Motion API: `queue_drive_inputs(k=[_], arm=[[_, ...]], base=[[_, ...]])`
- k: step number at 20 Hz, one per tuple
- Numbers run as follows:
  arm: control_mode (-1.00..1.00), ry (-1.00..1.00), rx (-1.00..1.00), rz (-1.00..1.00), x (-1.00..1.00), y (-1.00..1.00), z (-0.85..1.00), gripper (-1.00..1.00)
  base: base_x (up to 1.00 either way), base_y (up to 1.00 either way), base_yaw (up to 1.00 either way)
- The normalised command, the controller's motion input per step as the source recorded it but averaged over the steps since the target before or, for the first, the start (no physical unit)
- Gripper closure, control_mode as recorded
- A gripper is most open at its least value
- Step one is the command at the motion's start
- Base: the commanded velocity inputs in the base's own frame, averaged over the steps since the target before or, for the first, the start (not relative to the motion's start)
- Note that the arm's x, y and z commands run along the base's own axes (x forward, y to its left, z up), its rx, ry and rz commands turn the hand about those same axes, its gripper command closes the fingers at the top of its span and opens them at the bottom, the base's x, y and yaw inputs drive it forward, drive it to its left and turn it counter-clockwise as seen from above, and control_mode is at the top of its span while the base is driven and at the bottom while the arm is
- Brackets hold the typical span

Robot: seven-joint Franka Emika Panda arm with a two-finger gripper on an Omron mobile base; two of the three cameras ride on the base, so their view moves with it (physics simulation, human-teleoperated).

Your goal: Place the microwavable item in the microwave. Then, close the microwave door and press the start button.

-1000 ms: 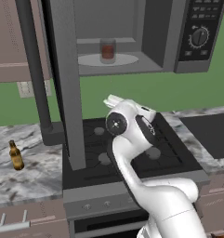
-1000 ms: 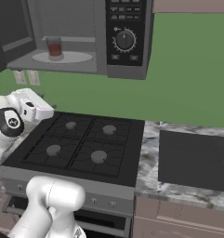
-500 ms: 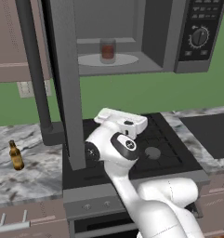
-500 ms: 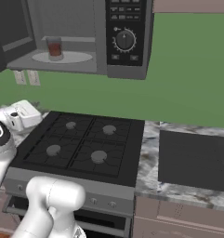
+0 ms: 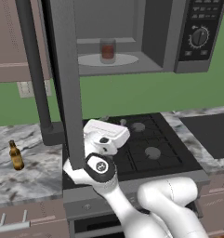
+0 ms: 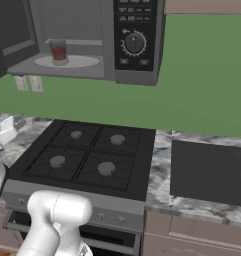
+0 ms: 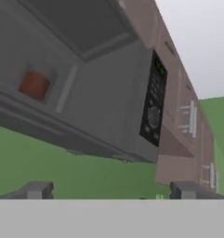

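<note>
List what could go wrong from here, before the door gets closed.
1. The door stands wide open, edge-on over the stove's left side, and the arm sits right beside it. A careless swing could knock it rather than push it shut.
2. The cup stands on the turntable; a hard slam may tip it.
3. The claw is open and empty, low under the microwave, so it has to climb to reach the door.

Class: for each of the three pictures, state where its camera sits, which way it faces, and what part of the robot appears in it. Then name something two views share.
Left base view: behind the arm's left, facing the stove and open microwave; white arm and gripper in front.
Right base view: behind its right, facing the same; arm at lower left.
Hand view: on the hand, looking up at the microwave's underside; open finger tips below.
Shared: glass cup on the turntable.
</note>
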Motion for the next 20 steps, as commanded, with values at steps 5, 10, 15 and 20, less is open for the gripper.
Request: queue_drive_inputs(k=[5, 10, 15, 20], arm=[[-1.0, -0.05, -0.23, -0.15, -0.48, 0.49, 0.4, -1.0], [-1.0, 0.0, -0.26, -0.15, -0.39, 0.61, 0.49, -1.0], [-1.0, 0.05, -0.25, -0.19, -0.37, 0.58, 0.12, -1.0], [-1.0, 0.24, -0.25, -0.23, -0.09, 0.63, -0.16, -1.0]], base=[[0.0, 0.0, 0.0], [0.0, 0.0, 0.0], [0.0, 0.0, 0.0], [0.0, 0.0, 0.0]])
